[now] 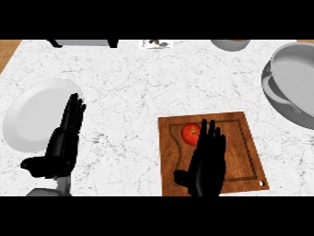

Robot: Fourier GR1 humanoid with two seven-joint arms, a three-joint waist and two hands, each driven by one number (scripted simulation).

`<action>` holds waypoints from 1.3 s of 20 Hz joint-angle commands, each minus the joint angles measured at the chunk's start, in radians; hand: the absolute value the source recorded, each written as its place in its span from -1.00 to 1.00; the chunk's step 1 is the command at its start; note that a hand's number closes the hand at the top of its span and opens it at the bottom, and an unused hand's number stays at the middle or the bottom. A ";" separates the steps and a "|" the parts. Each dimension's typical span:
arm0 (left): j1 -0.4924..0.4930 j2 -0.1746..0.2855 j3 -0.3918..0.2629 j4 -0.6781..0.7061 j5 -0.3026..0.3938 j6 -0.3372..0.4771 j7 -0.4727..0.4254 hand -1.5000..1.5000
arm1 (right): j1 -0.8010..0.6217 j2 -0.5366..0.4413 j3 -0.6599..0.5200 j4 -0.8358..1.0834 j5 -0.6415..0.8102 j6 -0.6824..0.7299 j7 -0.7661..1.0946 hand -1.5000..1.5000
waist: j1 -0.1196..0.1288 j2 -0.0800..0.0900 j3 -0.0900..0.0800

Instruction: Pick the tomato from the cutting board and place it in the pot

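A red tomato [190, 133] lies on the wooden cutting board [241, 156], near the board's far left part. My right hand [206, 163] is over the board with straight fingers, its fingertips reaching the tomato's right side and partly covering it. The grey metal pot [302, 87] stands at the right edge of the counter, beyond the board. My left hand [62, 143] rests open at the lower left, fingers pointing away, over the rim of a white plate.
A white plate [33, 113] lies at the left on the marble counter. Along the far edge stand a dark-legged object [84, 43], a small packet [156, 44] and a grey bowl [230, 44]. Wood flooring shows beyond the counter's left corner.
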State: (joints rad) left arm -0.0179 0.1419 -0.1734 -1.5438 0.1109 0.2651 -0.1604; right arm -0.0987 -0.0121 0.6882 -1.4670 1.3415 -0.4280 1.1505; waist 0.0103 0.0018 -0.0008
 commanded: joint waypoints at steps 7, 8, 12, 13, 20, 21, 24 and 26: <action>0.041 -0.003 -0.020 -0.095 -0.031 0.007 0.049 0.00 | -0.120 0.012 -0.013 0.190 -0.061 -0.139 0.176 -1.00 | 0.006 -0.001 0.001; -0.023 0.012 0.042 -0.031 0.016 -0.027 0.065 0.00 | -0.112 0.012 -0.066 0.149 -0.099 -0.076 0.099 -1.00 | -0.005 -0.001 0.001; -0.030 0.018 0.040 -0.060 -0.002 -0.023 0.087 0.00 | -0.148 0.012 -0.032 0.217 0.031 -0.107 0.142 1.00 | -0.005 -0.002 0.001; 0.042 -0.049 -0.017 -0.018 -0.053 0.015 -0.017 0.00 | -0.125 0.012 -0.072 0.210 0.049 -0.126 0.063 1.00 | -0.008 -0.002 0.001; 0.006 -0.016 0.037 -0.018 -0.027 -0.024 0.034 0.00 | -0.134 0.012 -0.090 0.222 0.129 -0.126 0.083 1.00 | -0.009 -0.002 0.001; 0.020 -0.021 0.021 -0.060 -0.041 -0.015 0.042 0.00 | -0.147 0.012 -0.032 0.179 0.150 -0.072 0.153 1.00 | -0.006 -0.003 0.001; 0.027 -0.030 0.018 -0.055 -0.041 -0.028 0.046 0.00 | -0.212 0.012 -0.161 0.289 -0.004 -0.071 -0.138 1.00 | -0.004 -0.001 0.001; 0.023 -0.005 0.027 -0.080 -0.021 -0.047 0.052 0.00 | -0.232 -0.035 -0.094 0.264 -0.183 0.074 -0.301 1.00 | 0.019 0.004 0.002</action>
State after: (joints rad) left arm 0.0046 0.1311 -0.1453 -1.5974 0.0844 0.2277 -0.1218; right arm -0.2926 -0.0188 0.5913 -1.2206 1.3466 -0.5001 1.0040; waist 0.0127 -0.0040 -0.0025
